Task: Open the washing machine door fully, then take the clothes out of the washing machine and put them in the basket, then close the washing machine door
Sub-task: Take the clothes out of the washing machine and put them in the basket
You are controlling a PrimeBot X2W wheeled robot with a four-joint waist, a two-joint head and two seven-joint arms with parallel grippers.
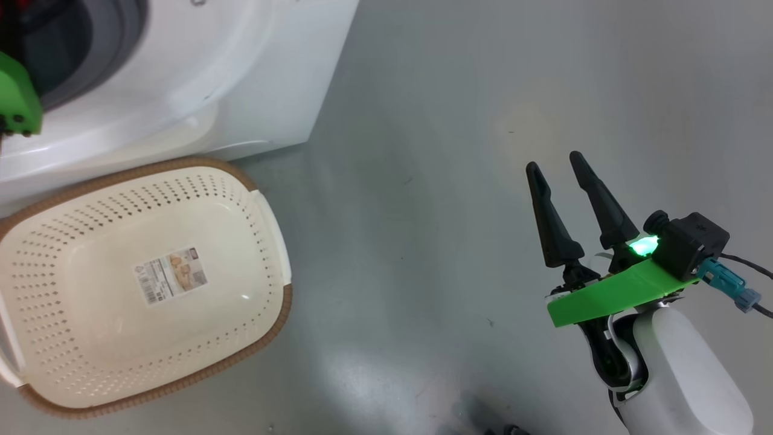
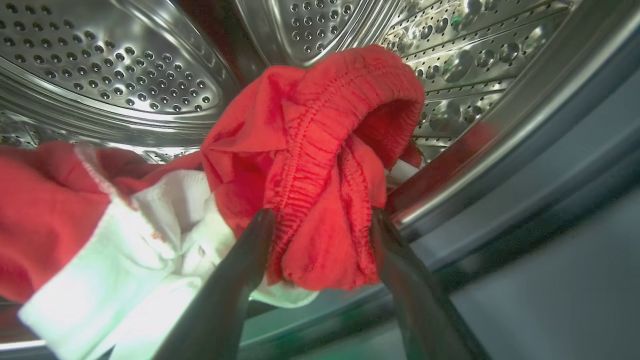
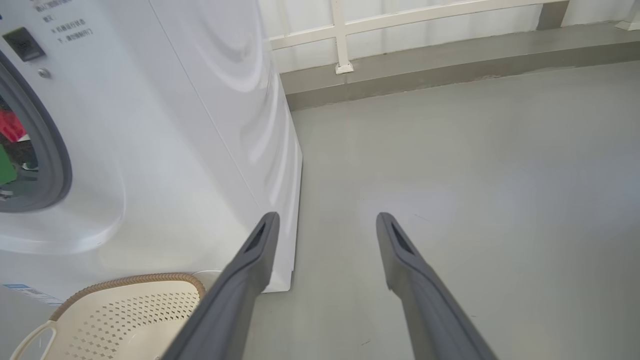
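My left gripper is inside the steel drum of the washing machine. It is open, with a bunched red piece of the clothes between its fingers. More red and white fabric lies to the left. The cream basket stands on the floor just in front of the machine, with nothing in it but a label sticker. My right gripper hangs open over bare floor to the right. The washing machine door is out of view.
The machine's grey rubber ring frames the opening, with red fabric inside. Grey floor stretches right of the machine and basket. A low grey kerb with a white railing runs along the back.
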